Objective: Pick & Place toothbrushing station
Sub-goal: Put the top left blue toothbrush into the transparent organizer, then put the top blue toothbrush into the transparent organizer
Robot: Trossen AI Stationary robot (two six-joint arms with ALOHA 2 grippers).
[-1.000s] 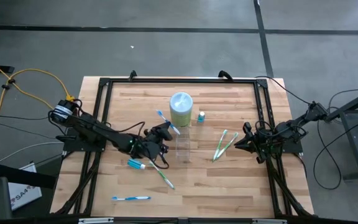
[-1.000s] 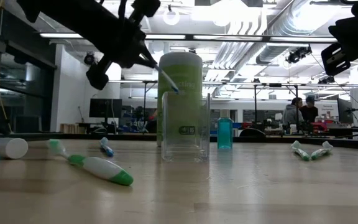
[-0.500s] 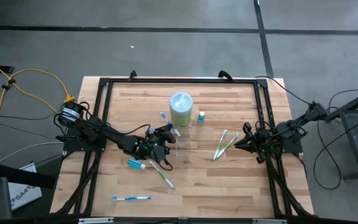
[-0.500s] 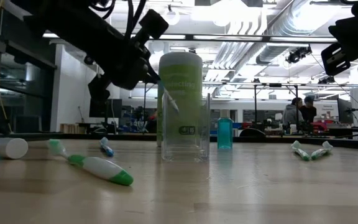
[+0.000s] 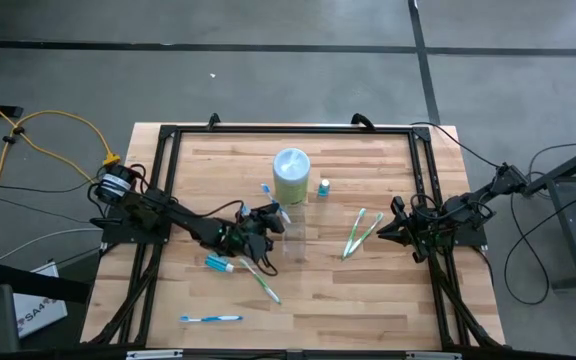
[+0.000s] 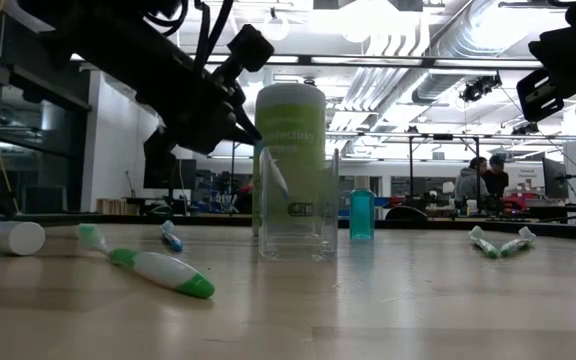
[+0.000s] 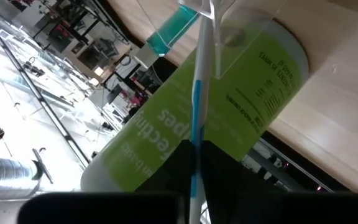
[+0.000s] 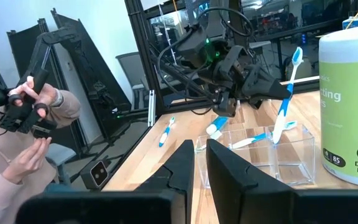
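The left gripper (image 5: 261,221) hangs over the middle of the table, just beside the clear tumbler (image 6: 297,205) on its left-arm side, with its fingers pinched on the handle of a blue-and-white toothbrush (image 8: 284,104). In the right wrist view the brush stands steeply, bristle head up above the fingers and its lower end down inside the tumbler; in the left wrist view the same handle runs straight out from between the 2 dark fingers (image 7: 219,163), which sit nearly together on it. A second blue-and-white brush (image 8: 252,140) lies on the table near the left gripper, outside the tumbler. Right behind the tumbler stands a green wipes canister (image 5: 291,173), and a small teal bottle (image 5: 323,187) stands just beside that. On the boards near the left gripper lie a toothpaste tube (image 5: 219,264) and a green-and-white toothbrush (image 5: 264,283); another blue-and-white toothbrush (image 5: 210,318) lies well apart at the near edge. 2 green-and-white toothbrushes (image 5: 360,232) lie between the tumbler and the right gripper (image 5: 386,231), which waits at the right side of the table (image 5: 368,290) with its fingers close together and nothing in them. A person's hands (image 8: 35,107) holding a controller show in the right wrist view beyond the table.
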